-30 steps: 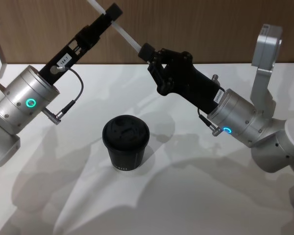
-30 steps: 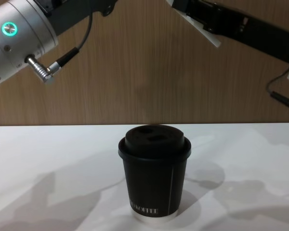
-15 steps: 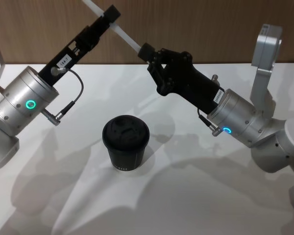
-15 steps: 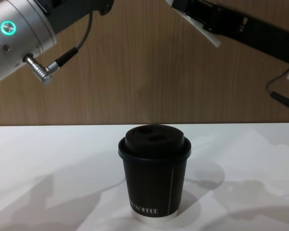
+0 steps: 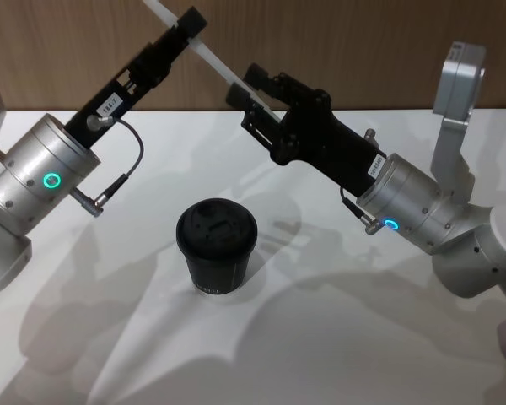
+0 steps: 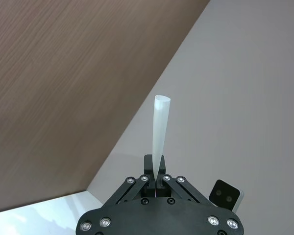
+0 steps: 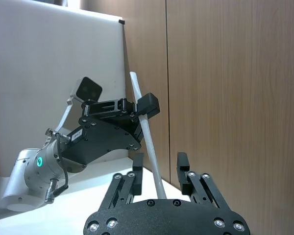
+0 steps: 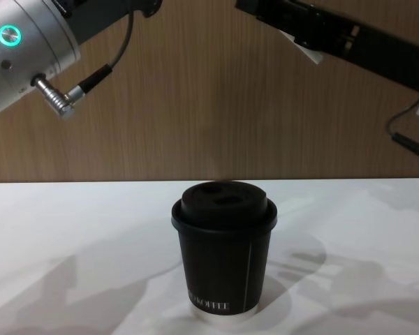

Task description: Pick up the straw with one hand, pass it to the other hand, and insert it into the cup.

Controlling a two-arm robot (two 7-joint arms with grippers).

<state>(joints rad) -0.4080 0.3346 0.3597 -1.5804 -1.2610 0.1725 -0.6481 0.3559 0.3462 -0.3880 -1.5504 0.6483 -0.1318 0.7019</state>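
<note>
left gripper (image 5: 191, 24) clamped on straw (image 5: 216, 62) | right gripper (image 5: 248, 85) apart around it | straw thin, straight, white, tilted

A smooth white counter (image 5: 320, 337) fills the foreground, crossed by soft grey shadows (image 5: 164, 337) under even indoor light. Behind it, meeting its far edge, stands a wall (image 8: 195, 105) of brown wood panelling with fine vertical grain and narrow vertical seams. A plain white panel (image 7: 39, 49) adjoins the wood.
</note>
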